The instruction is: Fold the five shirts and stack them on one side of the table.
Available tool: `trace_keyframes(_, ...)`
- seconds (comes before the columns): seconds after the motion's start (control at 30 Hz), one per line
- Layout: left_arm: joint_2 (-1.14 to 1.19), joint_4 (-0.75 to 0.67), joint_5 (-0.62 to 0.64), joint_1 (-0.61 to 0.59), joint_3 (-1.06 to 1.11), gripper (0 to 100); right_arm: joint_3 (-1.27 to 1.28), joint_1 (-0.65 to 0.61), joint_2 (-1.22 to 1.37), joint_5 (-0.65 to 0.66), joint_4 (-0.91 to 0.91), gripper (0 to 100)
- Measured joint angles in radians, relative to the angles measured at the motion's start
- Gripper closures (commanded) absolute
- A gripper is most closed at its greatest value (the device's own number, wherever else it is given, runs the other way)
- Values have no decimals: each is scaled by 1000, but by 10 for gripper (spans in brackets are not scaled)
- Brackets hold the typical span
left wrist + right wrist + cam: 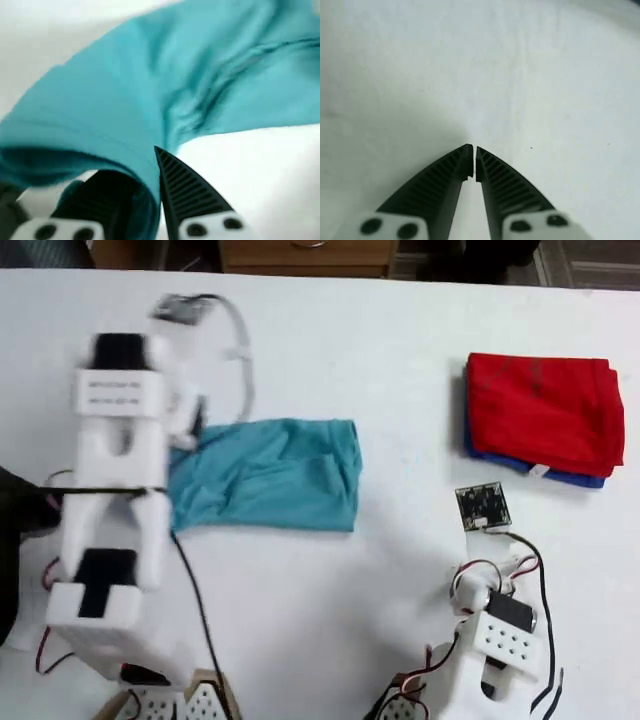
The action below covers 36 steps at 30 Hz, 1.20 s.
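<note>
The left hand is clamped on one edge of a teal fabric shirt, the cloth pinched between its black ribbed fingers and draped over one of them. From that hand the shirt lies part-folded across the white table, spreading toward the other arm. The right hand hangs over bare table, closed on nothing, its 2 fingertips almost touching. Beyond it, well apart from the teal shirt, a red folded shirt rests on a blue folded shirt in a stack of 2.
</note>
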Motion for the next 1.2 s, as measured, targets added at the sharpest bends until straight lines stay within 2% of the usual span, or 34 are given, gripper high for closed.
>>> trace_keyframes(0.1, 0, -9, 17, 129, 0, 975, 0, 0, 0, 0, 0, 979)
trace_keyframes(0.2, 0, -80, 15, 236, 0, 975, 0, 0, 0, 0, 0, 979)
trace_keyframes(0.37, 11, -189, 17, 353, 2, 975, 0, 0, 0, 0, 0, 979)
trace_keyframes(0.5, 106, -252, 15, 430, 2, 973, 0, 0, 0, 0, 0, 979)
trace_keyframes(0.73, 295, -296, 21, 443, -147, 970, 11, 0, -2, 0, 0, 979)
trace_keyframes(0.8, 345, -288, 23, 448, -226, 927, 11, 0, -2, 0, 0, 979)
trace_keyframes(0.93, 454, -232, 21, 456, -365, 777, 11, 0, -2, 0, 0, 979)
trace_keyframes(1.2, 546, -52, 20, 428, -706, 798, 11, 0, -2, 0, 0, 979)
